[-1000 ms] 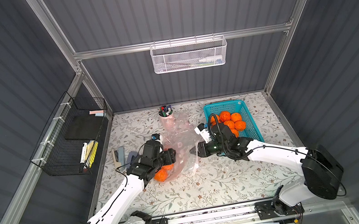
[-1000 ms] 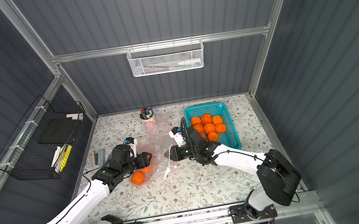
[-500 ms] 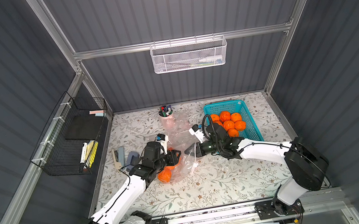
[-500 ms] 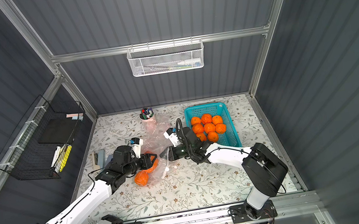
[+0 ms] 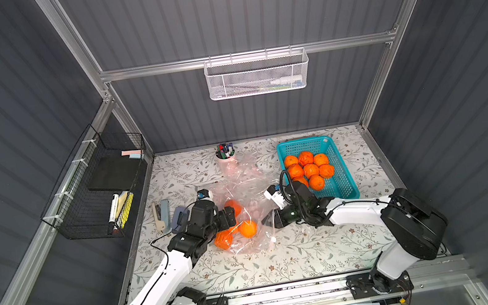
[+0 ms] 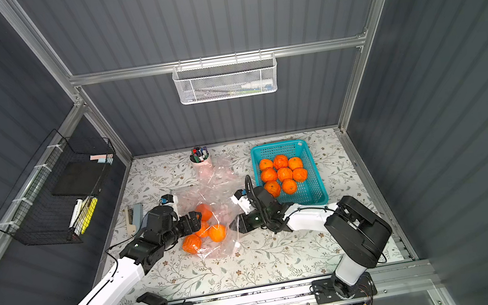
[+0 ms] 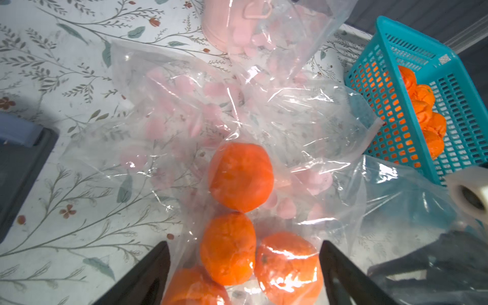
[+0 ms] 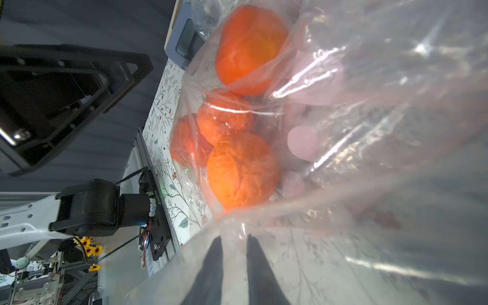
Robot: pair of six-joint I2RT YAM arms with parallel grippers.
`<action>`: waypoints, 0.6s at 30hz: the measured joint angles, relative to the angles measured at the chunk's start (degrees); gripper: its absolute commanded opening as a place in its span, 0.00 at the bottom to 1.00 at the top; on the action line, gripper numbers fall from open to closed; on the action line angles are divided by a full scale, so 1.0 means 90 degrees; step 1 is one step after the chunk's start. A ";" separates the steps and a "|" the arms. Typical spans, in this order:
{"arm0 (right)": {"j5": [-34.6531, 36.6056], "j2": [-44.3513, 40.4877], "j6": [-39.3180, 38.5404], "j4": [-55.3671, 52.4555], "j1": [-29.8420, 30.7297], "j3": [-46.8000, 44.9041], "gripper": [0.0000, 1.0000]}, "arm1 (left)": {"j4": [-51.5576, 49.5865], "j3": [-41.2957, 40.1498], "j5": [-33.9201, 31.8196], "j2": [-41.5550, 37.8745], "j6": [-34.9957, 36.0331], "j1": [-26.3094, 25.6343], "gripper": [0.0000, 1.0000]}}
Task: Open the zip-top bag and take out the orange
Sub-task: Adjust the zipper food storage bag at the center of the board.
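Item: zip-top bag [image 5: 261, 238] [image 6: 229, 244], clear film, lying left of centre on the floral desk [image 5: 284, 261] in both top views. Contents: four bagged oranges [image 5: 248, 229] [image 6: 217, 233] [image 7: 240, 177], all behind the film, clustered at the bag's left end. Left jaws: spread wide, one black finger [image 7: 148, 274] on either side of the lower oranges in the left wrist view, nothing clamped. Right jaws: narrow, pinching the bag's right edge, film bunched between the fingers [image 8: 211, 264]. Adjacent: loose empty bags [image 5: 246, 175] just above it in the frame; teal basket [image 5: 303, 142] at upper right holding eight oranges [image 5: 310, 170]; pink pen cup [image 5: 226, 157] at upper centre.
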 measured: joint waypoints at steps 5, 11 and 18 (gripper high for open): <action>0.0002 -0.0311 -0.0223 0.0151 0.0000 -0.0107 0.22 | 0.0231 -0.0374 0.0131 0.0313 -0.0170 0.0000 0.81; 0.0005 -0.0338 -0.0352 0.0330 0.0000 -0.0216 0.22 | 0.0636 -0.0675 0.0391 0.0843 -0.0296 0.0000 0.39; 0.0046 -0.0335 -0.0381 0.0503 0.0002 -0.0512 0.22 | 0.0954 -0.0675 0.0459 0.0743 -0.0228 0.0002 0.00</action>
